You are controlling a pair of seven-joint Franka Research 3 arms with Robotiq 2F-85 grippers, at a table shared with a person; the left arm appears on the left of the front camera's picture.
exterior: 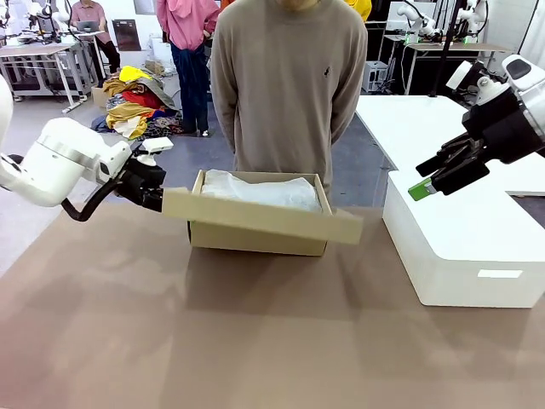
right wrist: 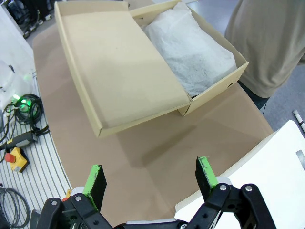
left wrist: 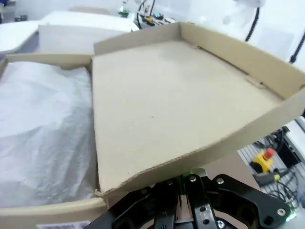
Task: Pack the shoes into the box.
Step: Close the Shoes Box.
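Box (exterior: 255,223) sits mid-desk (exterior: 255,341) before the person (exterior: 288,85), white tissue (exterior: 264,191) inside. Left fingers (left wrist: 183,183) clamped on lid (exterior: 255,215) edge, lid half lowered. Right fingers (right wrist: 150,179) spread wide, empty, above white box (exterior: 460,247).

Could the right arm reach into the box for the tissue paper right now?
Probably yes. The right gripper hangs open above the white box, and the tissue paper lies uncovered, since the left gripper holds the lid half open.
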